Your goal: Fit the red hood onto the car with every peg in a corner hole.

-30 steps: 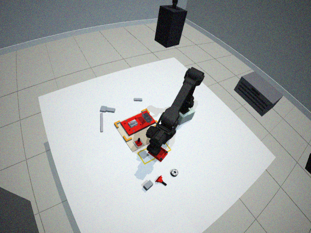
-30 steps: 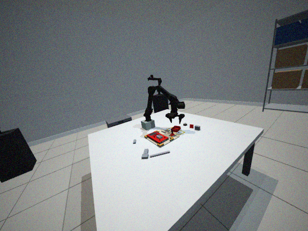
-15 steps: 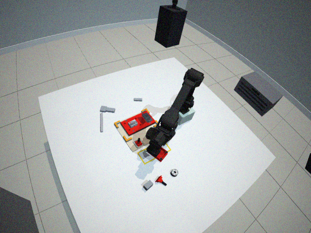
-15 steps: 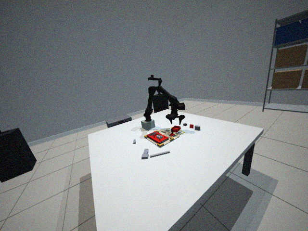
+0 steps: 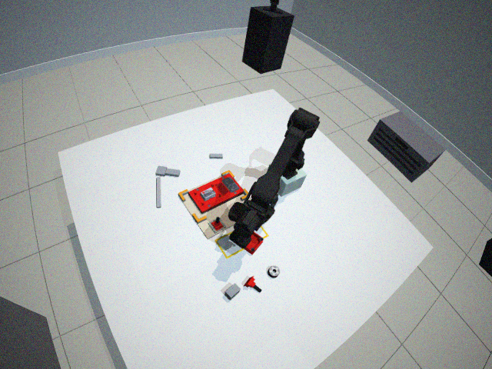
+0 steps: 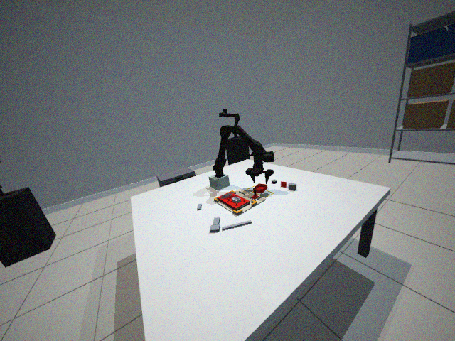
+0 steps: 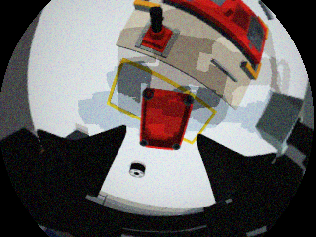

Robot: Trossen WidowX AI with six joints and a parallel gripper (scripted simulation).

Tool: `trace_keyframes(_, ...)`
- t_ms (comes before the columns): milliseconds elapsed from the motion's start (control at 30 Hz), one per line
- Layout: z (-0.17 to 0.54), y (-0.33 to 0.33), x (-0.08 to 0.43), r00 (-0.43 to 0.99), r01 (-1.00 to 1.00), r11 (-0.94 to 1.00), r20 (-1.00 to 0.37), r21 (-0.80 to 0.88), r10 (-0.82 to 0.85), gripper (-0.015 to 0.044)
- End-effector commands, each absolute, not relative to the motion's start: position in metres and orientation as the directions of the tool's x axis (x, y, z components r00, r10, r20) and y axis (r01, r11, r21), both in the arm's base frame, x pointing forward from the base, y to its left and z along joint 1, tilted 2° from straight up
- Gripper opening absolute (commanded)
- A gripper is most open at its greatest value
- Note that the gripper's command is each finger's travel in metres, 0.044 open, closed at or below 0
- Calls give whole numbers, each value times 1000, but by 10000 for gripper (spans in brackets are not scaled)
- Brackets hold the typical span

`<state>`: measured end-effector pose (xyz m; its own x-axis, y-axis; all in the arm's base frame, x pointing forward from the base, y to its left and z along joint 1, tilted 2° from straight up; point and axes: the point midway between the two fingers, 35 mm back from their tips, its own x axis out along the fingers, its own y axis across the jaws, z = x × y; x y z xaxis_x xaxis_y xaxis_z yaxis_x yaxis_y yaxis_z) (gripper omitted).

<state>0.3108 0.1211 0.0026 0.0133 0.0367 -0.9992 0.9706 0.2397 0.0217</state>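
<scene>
The red hood (image 5: 254, 243) (image 6: 260, 188) (image 7: 165, 118) lies across the yellow outline (image 5: 234, 254) (image 7: 113, 89). The wrist view shows its darker middle and a dark round spot at each corner. My gripper (image 6: 260, 182) (image 7: 162, 133) is open and empty above the hood, its fingers apart on either side of it in the wrist view. In the top view the hand hides part of the hood and the fingertips. The red chassis (image 5: 202, 203) (image 6: 228, 198) (image 7: 257, 41) sits in the jig (image 5: 216, 214) (image 7: 193, 61), with the grey engine block (image 5: 207, 193) (image 6: 236, 199) on its deck.
A red piece with an upright black stem (image 5: 217, 223) (image 6: 255, 195) (image 7: 157, 39) stands on the jig board near the hood. A wheel (image 5: 273, 270) (image 7: 137, 169), a red part (image 5: 250, 282) and a grey block (image 5: 232, 291) lie beyond the hood. Grey bars (image 5: 158, 192) (image 6: 237, 225) lie past the chassis.
</scene>
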Motion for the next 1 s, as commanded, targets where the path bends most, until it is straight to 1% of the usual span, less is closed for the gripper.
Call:
trace_keyframes(0,-3,120,309,8,972,236,-1000,15,30,440)
trace_keyframes(967,-19,121,308,8,972,236,-1000,14,30,440)
